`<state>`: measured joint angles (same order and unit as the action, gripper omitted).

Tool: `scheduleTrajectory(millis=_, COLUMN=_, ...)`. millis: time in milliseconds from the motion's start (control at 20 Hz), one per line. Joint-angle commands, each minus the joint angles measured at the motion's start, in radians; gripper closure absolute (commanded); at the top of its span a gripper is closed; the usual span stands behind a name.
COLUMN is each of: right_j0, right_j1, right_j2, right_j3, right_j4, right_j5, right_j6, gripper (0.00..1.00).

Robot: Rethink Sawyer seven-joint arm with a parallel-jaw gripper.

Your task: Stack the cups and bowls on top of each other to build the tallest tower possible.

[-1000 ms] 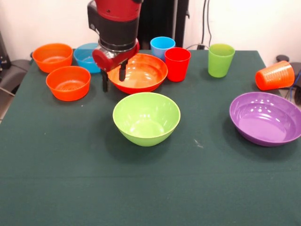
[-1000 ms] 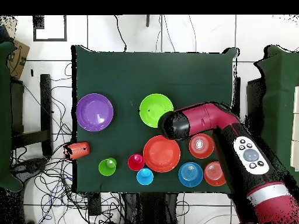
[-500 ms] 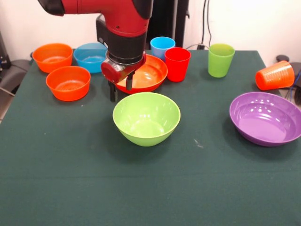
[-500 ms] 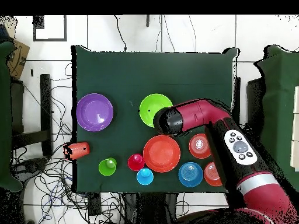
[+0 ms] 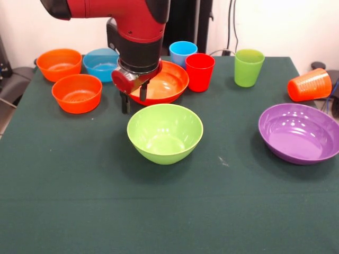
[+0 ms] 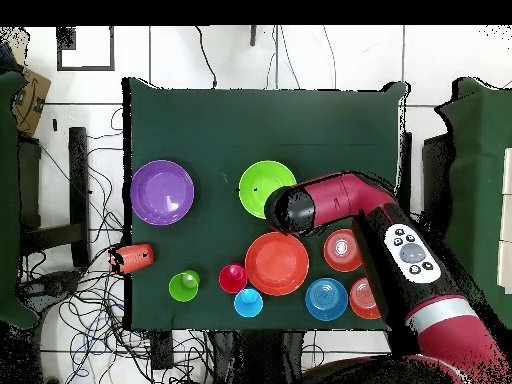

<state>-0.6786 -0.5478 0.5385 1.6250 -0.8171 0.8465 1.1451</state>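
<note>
Fingers (image 5: 134,98) fully open, empty, just outside near rim of orange-red bowl (image 5: 164,79); lime green bowl (image 5: 164,132) sits just below and in front.

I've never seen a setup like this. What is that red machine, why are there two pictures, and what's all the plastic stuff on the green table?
The red machine is a robot arm ending in a gripper, a two-fingered claw, open and empty here. One picture looks across the table, the other straight down from above. On the table sit a lime green bowl, an orange-red bowl behind it, a purple bowl, two small orange bowls and a blue bowl. Three cups stand upright; the orange cup lies on its side. Nothing is stacked yet.
</note>
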Motion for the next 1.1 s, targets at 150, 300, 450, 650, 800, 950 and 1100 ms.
scheduleTrajectory(millis=150, right_j0=0.018, right_j1=0.017, right_j2=-0.05, right_j3=-0.028, right_j4=-0.021, right_j5=0.086, right_j6=-0.073, gripper=0.0)
scheduleTrajectory(millis=300, right_j0=0.019, right_j1=0.015, right_j2=-0.053, right_j3=-0.024, right_j4=-0.021, right_j5=0.08, right_j6=-0.071, gripper=0.0)
scheduleTrajectory(millis=450, right_j0=0.014, right_j1=0.005, right_j2=-0.047, right_j3=-0.01, right_j4=-0.005, right_j5=0.078, right_j6=-0.074, gripper=0.0)
scheduleTrajectory(millis=650, right_j0=-0.001, right_j1=-0.016, right_j2=-0.039, right_j3=0.013, right_j4=0.013, right_j5=0.086, right_j6=-0.1, gripper=0.0)
scheduleTrajectory(millis=800, right_j0=-0.013, right_j1=-0.027, right_j2=-0.032, right_j3=0.021, right_j4=0.026, right_j5=0.09, right_j6=-0.115, gripper=0.0)
scheduleTrajectory(millis=950, right_j0=-0.025, right_j1=-0.063, right_j2=-0.021, right_j3=0.041, right_j4=0.05, right_j5=0.108, right_j6=-0.13, gripper=0.0)
scheduleTrajectory(millis=1100, right_j0=-0.033, right_j1=-0.078, right_j2=-0.015, right_j3=0.045, right_j4=0.06, right_j5=0.115, right_j6=-0.141, gripper=0.0)
